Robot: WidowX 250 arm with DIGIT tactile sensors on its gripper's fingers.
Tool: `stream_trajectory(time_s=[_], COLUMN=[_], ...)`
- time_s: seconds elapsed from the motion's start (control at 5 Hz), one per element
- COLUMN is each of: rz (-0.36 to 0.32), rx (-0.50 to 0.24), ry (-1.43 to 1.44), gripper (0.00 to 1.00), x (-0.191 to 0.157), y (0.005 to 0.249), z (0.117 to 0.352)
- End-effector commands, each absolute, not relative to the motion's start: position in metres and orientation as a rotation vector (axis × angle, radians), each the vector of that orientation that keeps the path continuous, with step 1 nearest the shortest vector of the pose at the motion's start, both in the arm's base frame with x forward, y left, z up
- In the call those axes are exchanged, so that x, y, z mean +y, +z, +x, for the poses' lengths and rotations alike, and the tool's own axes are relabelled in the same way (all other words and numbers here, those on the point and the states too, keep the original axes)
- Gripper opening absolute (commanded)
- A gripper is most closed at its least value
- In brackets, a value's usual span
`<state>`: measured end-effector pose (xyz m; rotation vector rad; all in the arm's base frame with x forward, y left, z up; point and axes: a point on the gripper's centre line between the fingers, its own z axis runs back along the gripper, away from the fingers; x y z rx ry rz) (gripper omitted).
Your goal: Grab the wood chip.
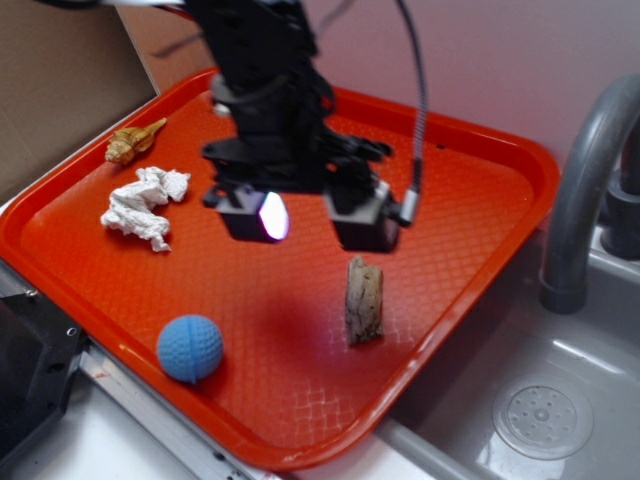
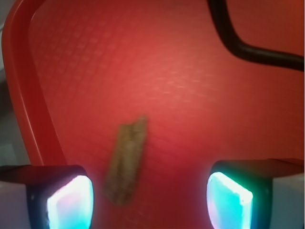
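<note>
We see the gripper [image 1: 305, 215] hanging above the red tray [image 1: 480, 190] with its jaws spread wide and nothing between them. The wood chip [image 1: 363, 300] lies flat on the tray just below and slightly to one side, untouched. Farther off rest a blue ball [image 1: 190, 348], a crumpled paper wad [image 1: 145, 205] and a seashell [image 1: 134, 142].

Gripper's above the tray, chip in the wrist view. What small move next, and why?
Probably shift a little toward the left pad's side, then descend. The gripper is open and above the tray, not touching the wood chip. In the wrist view the chip lies off-center, close to the left pad, so centering it between the pads first should give a cleaner close.
</note>
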<state>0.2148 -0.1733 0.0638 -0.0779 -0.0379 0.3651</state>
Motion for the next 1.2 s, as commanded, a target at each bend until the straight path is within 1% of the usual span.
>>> stream_trajectory(time_s=[0.0, 0.2, 0.4, 0.6, 0.8, 1.0], rz=[-0.166, -0.156, -0.145, -0.116, -0.108, -0.082], rx=[-0.011, -0.001, 0.012, 0.012, 0.029, 0.039], ry=[0.294, 0.255, 0.261, 0.276, 0.294, 0.310], gripper=[1.00, 1.00, 1.00, 1.00, 0.32, 0.00], x=[-0.200, -0.204, -0.200, -0.192, -0.184, -0.176], y=[0.046, 0.035, 0.027, 0.021, 0.016, 0.010], z=[0.228, 0.219, 0.215, 0.214, 0.214, 0.212])
